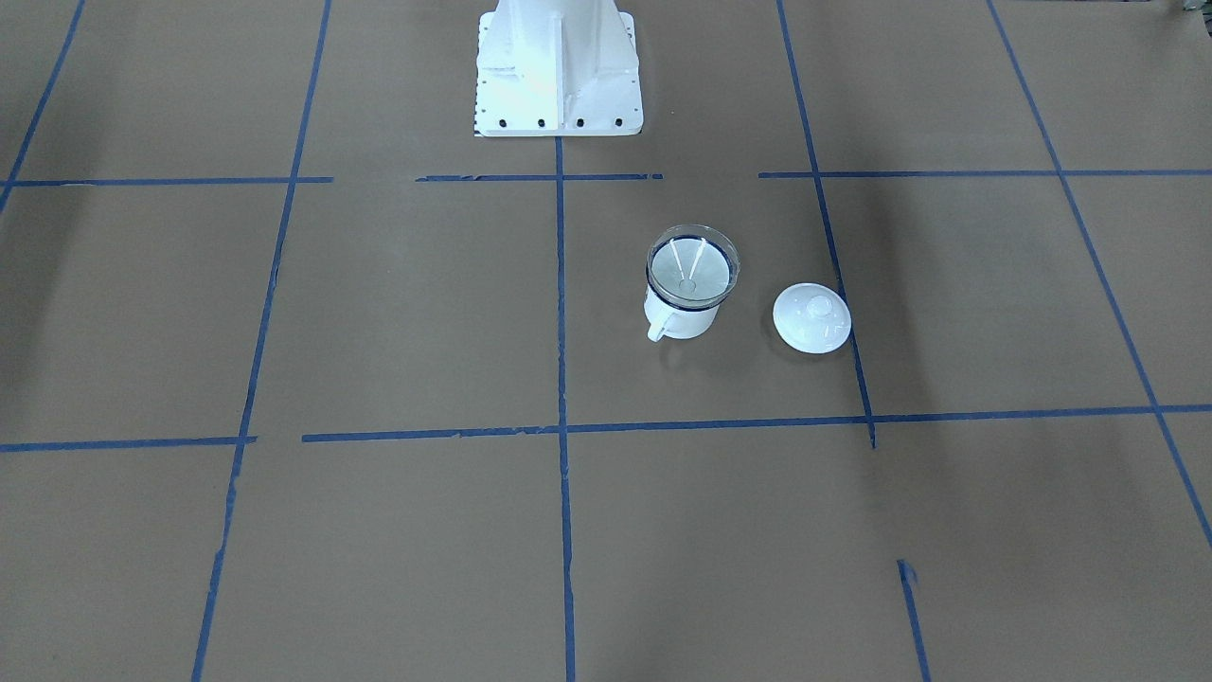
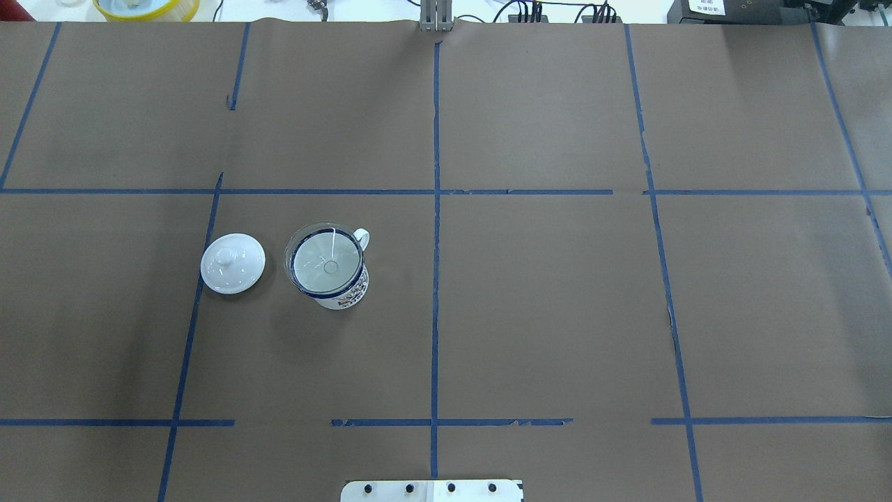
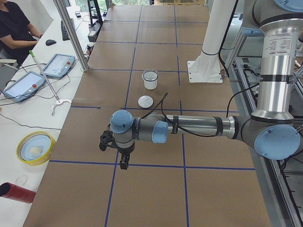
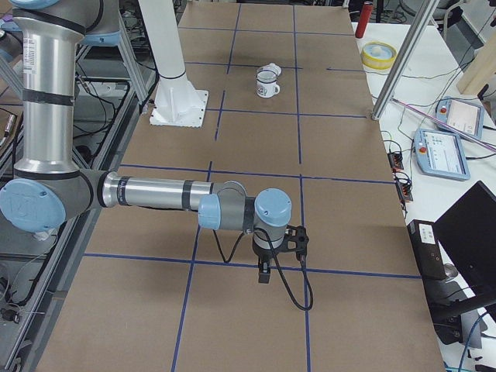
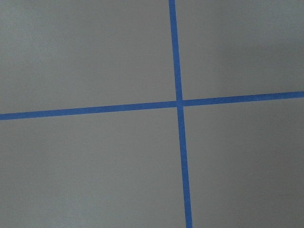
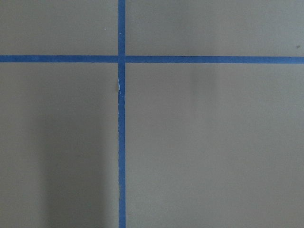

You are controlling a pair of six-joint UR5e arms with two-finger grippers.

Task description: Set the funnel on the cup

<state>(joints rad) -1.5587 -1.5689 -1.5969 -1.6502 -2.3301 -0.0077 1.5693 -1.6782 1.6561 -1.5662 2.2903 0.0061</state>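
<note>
The clear funnel [image 1: 691,267] sits in the mouth of the white mug with a dark blue rim [image 1: 680,319], spout down inside it. The overhead view shows the funnel [image 2: 326,261] over the mug [image 2: 346,296], whose handle points away from the robot. The mug also shows small in the side views [image 3: 150,81] [image 4: 268,85]. My left gripper [image 3: 124,163] hangs far from the mug, near the table's left end. My right gripper [image 4: 265,273] hangs near the right end. Both show only in side views, and both are open. The wrist views show only brown paper and blue tape.
A round white lid with a knob [image 1: 811,318] [image 2: 233,263] lies on the table beside the mug. The robot's white base [image 1: 559,66] stands behind them. An operator [image 3: 14,28], tablets, a yellow bowl [image 3: 34,147] and a red cylinder [image 3: 16,193] are on the far side.
</note>
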